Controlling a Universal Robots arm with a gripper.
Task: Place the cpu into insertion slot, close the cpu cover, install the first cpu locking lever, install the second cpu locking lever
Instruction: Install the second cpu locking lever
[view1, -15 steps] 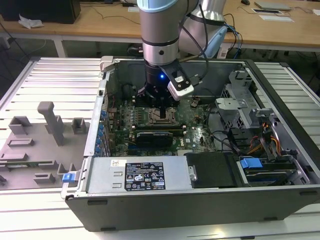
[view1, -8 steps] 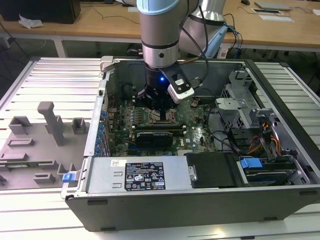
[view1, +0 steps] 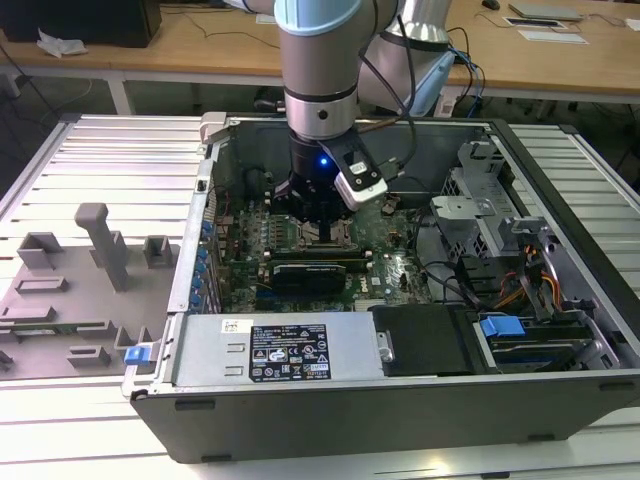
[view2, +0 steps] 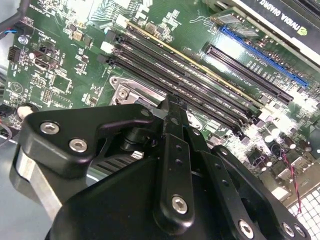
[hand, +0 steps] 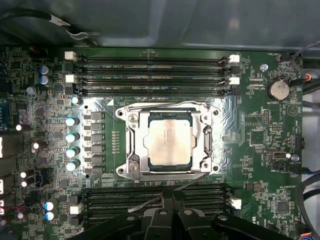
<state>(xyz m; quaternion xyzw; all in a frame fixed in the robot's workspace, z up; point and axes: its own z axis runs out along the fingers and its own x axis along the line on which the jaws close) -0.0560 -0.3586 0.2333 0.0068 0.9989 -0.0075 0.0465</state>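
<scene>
In the first wrist view the cpu (hand: 167, 136), a silver-grey square chip, lies in the insertion slot (hand: 126, 169) on the green board. The silver cpu cover (hand: 136, 145) lies flat over it, framing the chip in its window. One wire lever (hand: 165, 104) runs along the cover's edge on the side away from the gripper. A second thin lever (hand: 150, 204) slants out from the socket's corner across the memory slots. My black gripper (hand: 169, 197) hovers just beside this lever with its fingers together and nothing between them. The exterior view has the gripper (view1: 318, 215) low over the socket (view1: 325, 236).
Long black memory slots (hand: 150, 75) flank the socket on both sides, and a row of capacitors (hand: 72, 135) stands beside it. The open case holds a graphics card (view1: 310, 272), a power supply (view1: 280, 350) and a drive cage (view1: 470, 200). A grey fixture tray (view1: 80, 280) lies outside.
</scene>
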